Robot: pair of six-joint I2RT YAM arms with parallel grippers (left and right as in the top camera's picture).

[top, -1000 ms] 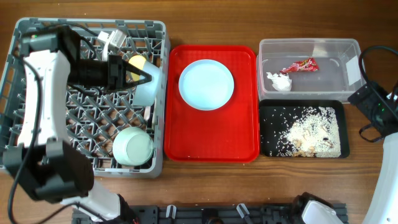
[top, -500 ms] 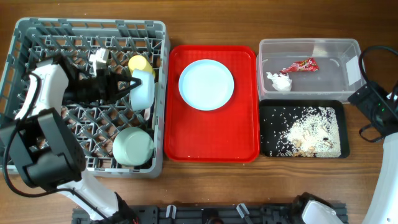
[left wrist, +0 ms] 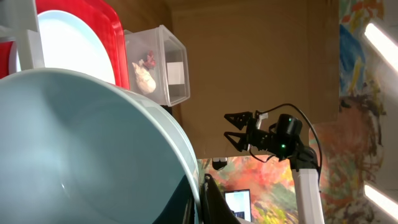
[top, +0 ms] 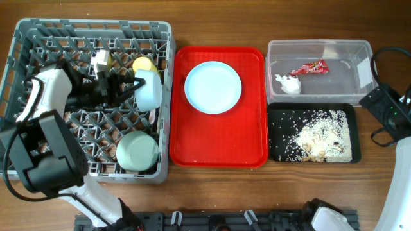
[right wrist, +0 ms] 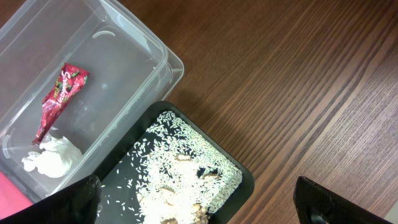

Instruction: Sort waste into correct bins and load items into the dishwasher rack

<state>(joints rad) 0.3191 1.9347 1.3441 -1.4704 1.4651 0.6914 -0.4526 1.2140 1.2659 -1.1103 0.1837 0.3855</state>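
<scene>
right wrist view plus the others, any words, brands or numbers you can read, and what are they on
Red snack wrapper: light print runs along it, too blurred to read.
White label on the clear tub: no writing can be made out on it.
Nothing else in these views carries text that can be read.
</scene>
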